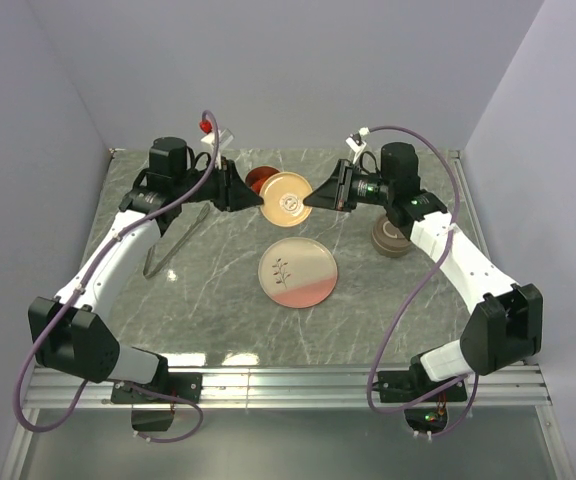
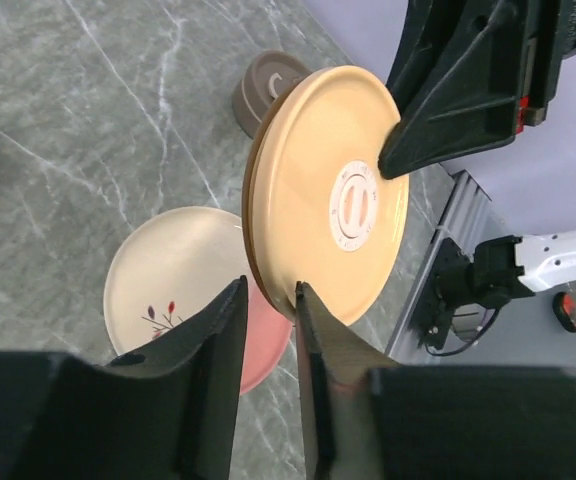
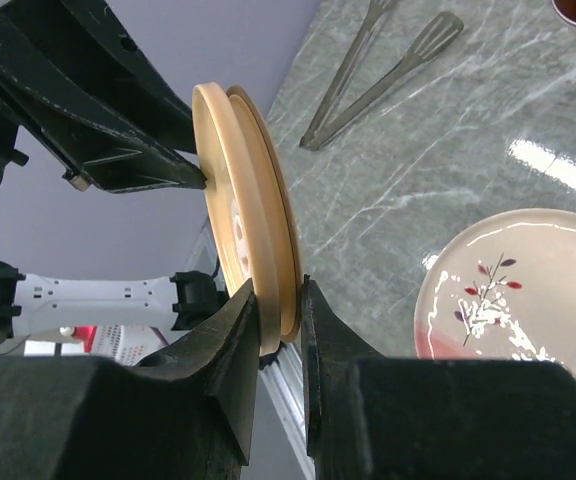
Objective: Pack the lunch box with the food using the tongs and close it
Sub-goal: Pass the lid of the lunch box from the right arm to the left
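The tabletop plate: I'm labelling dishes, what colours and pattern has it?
Plate: cream, pink band, dark sprig with red leaves; best in the right wrist view.

**Layout, mid-tabletop**

Lid [image 1: 287, 199] up on edge above the tabletop [image 1: 218, 310], between left hand [image 1: 260, 203] and right hand [image 1: 311, 200]. Plate [image 1: 297, 272] in front of it. Tongs [image 1: 173, 243] flat, left of plate. Bowl [image 1: 258, 180] just behind lid, leftward. Round container [image 1: 389, 238] right of plate.

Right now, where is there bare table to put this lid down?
Bare: the near strip between plate and arm bases, and the patch between tongs and plate. Crowded: back centre, with left gripper, lid, right gripper and bowl; also around the brown pot, right.
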Action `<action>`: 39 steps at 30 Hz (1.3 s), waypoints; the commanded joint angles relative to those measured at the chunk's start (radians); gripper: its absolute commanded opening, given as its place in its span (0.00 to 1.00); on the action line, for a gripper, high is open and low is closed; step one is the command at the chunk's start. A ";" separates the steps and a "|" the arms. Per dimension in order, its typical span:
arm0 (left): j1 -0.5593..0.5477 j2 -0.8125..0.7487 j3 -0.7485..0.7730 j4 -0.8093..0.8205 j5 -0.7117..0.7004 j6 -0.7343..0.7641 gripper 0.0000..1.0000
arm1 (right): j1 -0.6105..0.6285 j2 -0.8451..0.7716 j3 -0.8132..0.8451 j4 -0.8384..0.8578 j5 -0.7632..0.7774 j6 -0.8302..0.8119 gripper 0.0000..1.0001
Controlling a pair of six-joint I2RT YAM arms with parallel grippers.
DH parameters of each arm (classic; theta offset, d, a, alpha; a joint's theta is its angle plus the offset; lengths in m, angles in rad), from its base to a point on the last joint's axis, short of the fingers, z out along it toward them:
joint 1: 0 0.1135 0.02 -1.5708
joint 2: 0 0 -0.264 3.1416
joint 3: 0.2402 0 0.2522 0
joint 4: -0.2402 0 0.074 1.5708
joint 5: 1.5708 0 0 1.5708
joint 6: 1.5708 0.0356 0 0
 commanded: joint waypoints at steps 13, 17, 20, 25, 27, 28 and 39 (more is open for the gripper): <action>0.003 0.021 -0.036 0.132 0.100 -0.148 0.22 | 0.004 -0.047 -0.001 0.099 -0.051 0.070 0.00; 0.003 0.033 -0.048 0.164 0.102 -0.199 0.28 | 0.005 -0.049 -0.010 0.122 -0.062 0.091 0.00; 0.003 0.039 -0.045 0.159 0.086 -0.208 0.33 | 0.005 -0.049 -0.007 0.117 -0.062 0.087 0.00; 0.003 0.042 -0.045 0.145 0.066 -0.205 0.25 | 0.005 -0.049 -0.011 0.123 -0.061 0.096 0.00; 0.003 0.039 -0.051 0.155 0.083 -0.210 0.18 | 0.005 -0.046 -0.011 0.122 -0.061 0.094 0.00; 0.003 0.036 -0.053 0.158 0.085 -0.213 0.09 | 0.005 -0.044 -0.011 0.120 -0.056 0.094 0.00; 0.095 0.099 -0.019 0.152 0.082 -0.282 0.00 | -0.062 -0.020 0.050 -0.099 0.057 -0.105 0.77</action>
